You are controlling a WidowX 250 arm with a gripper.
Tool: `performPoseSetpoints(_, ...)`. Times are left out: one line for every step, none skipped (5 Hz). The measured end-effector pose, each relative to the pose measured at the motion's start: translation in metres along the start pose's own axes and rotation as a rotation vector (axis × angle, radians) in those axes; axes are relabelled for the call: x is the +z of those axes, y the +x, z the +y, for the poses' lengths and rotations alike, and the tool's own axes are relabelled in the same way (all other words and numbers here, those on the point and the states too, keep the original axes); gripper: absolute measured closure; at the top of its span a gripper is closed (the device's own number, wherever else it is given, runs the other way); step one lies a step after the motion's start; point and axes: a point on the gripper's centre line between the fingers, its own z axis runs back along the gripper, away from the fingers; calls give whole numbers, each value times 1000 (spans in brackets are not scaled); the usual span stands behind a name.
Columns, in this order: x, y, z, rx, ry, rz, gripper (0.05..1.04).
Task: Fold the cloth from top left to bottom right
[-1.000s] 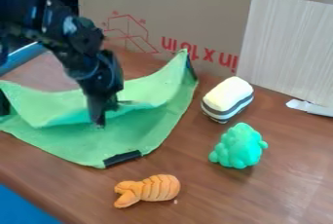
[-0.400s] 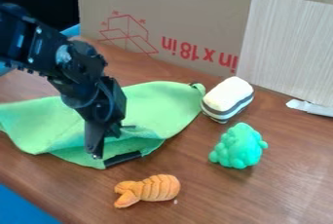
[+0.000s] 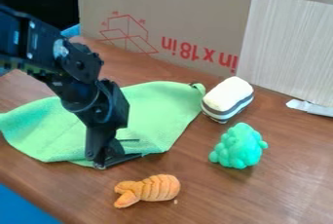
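On the left we see the green cloth (image 3: 156,116) spread over the brown table (image 3: 260,194), its far right corner just beside the striped block. The arm comes in from the upper left, and we find the gripper (image 3: 102,163) pointing down at the cloth's near edge; we cannot tell whether it is spread, pressed together or pinching the fabric. Next we have the orange toy (image 3: 153,188) near that edge, then the striped block (image 3: 228,96), the bumpy green toy (image 3: 239,147) and a white scrap (image 3: 309,107).
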Motion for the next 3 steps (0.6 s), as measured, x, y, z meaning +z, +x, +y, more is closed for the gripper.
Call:
performPoseSetpoints(7,-4,11,39,-126,-66,93)
performPoseSetpoints(14,-20,34,107,-219,-68,83)
performPoseSetpoints(18,-56,67,216,-242,131,83)
